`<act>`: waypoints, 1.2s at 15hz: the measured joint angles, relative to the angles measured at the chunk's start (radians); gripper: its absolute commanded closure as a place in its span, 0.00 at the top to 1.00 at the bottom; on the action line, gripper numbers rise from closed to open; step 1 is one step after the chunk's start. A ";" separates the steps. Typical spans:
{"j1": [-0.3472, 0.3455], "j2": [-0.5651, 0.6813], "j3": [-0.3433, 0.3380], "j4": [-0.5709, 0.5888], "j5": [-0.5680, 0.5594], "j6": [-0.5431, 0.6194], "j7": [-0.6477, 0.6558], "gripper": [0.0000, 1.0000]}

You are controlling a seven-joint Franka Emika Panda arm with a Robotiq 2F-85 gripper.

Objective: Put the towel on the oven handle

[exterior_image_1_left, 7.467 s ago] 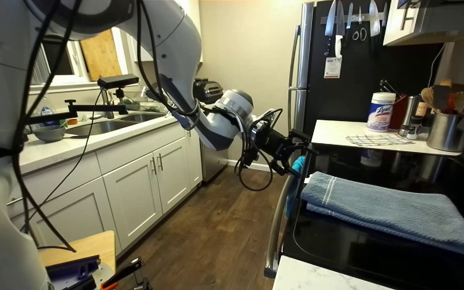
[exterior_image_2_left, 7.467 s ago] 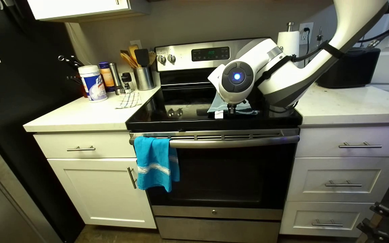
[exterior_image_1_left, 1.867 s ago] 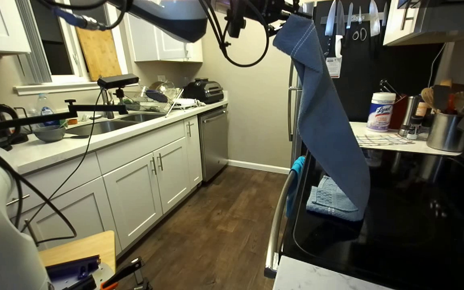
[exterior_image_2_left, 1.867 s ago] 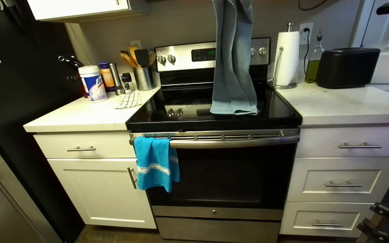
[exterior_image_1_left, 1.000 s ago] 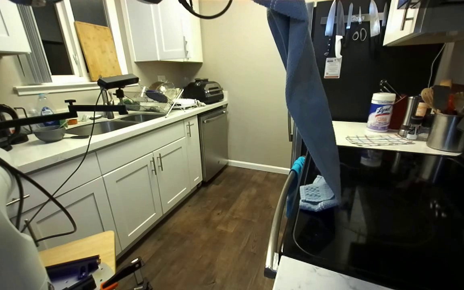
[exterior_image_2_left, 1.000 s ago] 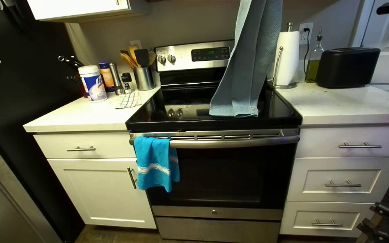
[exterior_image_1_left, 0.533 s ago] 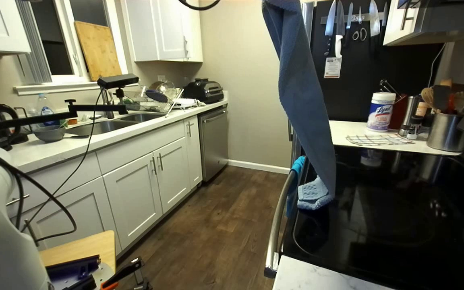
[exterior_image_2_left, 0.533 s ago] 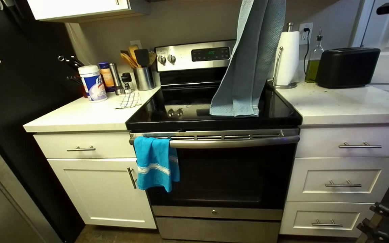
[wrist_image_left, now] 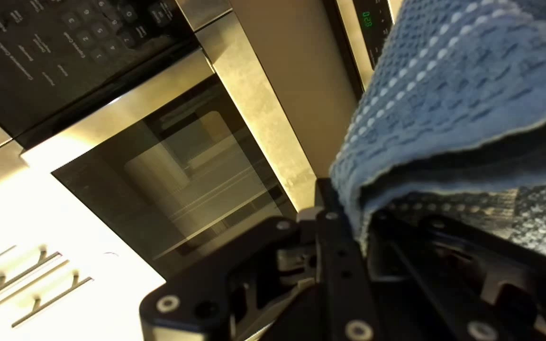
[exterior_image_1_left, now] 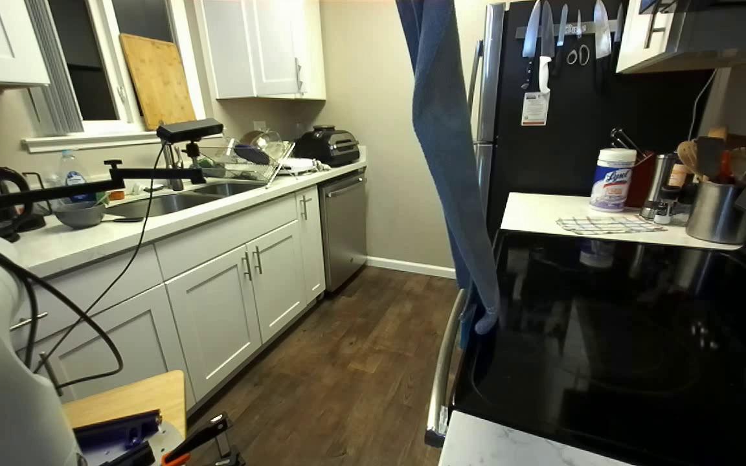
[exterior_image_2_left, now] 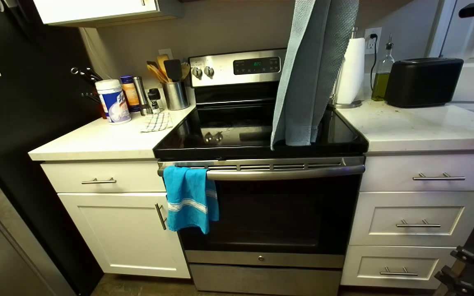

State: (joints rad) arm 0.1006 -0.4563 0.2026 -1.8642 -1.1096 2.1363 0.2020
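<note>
Past the left edge of the tabletop (exterior_image_2_left: 228, 152), in an exterior view, stands a Lysol wipes canister (exterior_image_2_left: 114, 102). Just below the front left corner, a turquoise dish towel (exterior_image_2_left: 187, 199) with a white band hangs over one end of the stainless oven handle (exterior_image_2_left: 278, 175), which runs along beneath the front edge. Right of centre hangs the blue-grey waffle-weave towel (exterior_image_2_left: 309, 86), presumably the one the task means: it drops in long folds from beyond the top of the frame, its lower hem near the front edge. Whether that hem touches the tabletop or hangs just clear of it, I can't quite tell. Farther right, past the right edge, come a paper towel roll (exterior_image_2_left: 352, 76), partly behind the towel, and a black toaster (exterior_image_2_left: 424, 84).

In the wrist view the fingers (wrist_image_left: 341, 253) are closed together on a narrow pinch of the towel's striped end, and the cloth flares out above them (a small bite for so long a drape). I'd expect it to handle as soft, limp and light, not fragile, and textured enough to resist slipping. An end hold suits carrying the free hem past the front edge, though taking it nearer the middle would probably fold it over the handle more evenly.
</note>
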 measured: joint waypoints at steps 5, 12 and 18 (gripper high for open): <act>0.000 -0.002 0.016 0.007 0.000 -0.010 0.000 0.01; 0.000 -0.003 0.026 0.014 -0.002 -0.010 0.000 0.01; -0.001 0.001 0.013 0.015 -0.002 -0.011 0.000 0.01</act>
State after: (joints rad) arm 0.0999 -0.4558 0.2160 -1.8496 -1.1121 2.1256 0.2020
